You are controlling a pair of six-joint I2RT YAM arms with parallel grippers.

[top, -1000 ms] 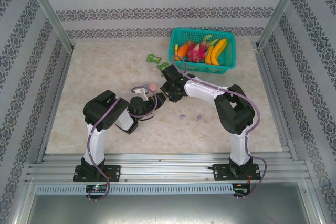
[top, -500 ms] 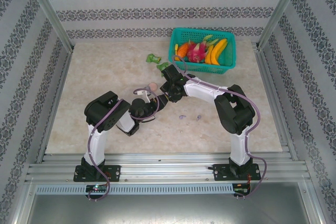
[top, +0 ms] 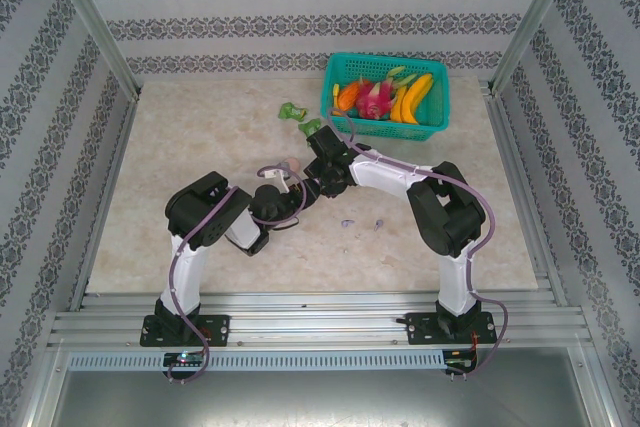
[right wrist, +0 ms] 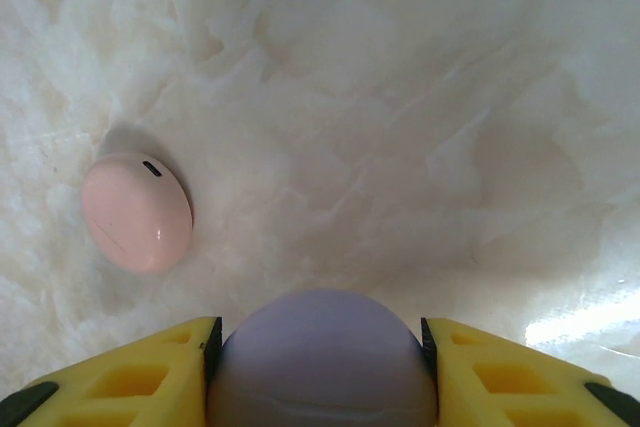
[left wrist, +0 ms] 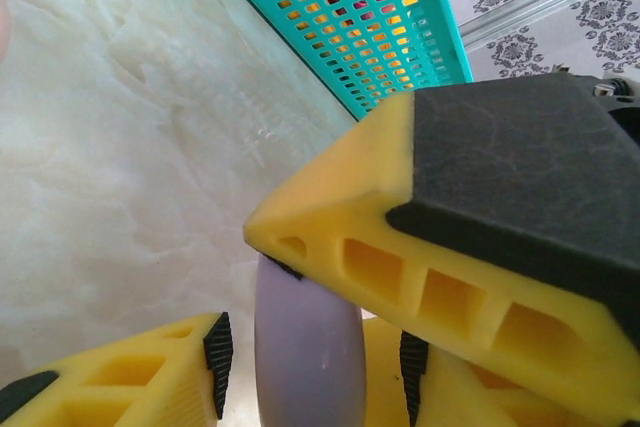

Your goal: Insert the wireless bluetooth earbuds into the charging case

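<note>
The right gripper [right wrist: 320,332] clasped a smooth, round pale purple case [right wrist: 322,367]. The left gripper [left wrist: 312,342] flanked it too; whether it gripped, I could not tell. A glossy pink case [right wrist: 137,212] lay near.

No lettering, number or brand can be read anywhere. The pale pink egg-shaped plastic case [right wrist: 137,212] bears just a small dark slot-like mark near its upper end. The pale purple round plastic case [right wrist: 322,357] near it is plain.

L pincer [left wrist: 315,359] astride purple case [left wrist: 305,352], gap each side | R pincer finger [left wrist: 390,247] over case | teal basket [left wrist: 370,17] behind
</note>
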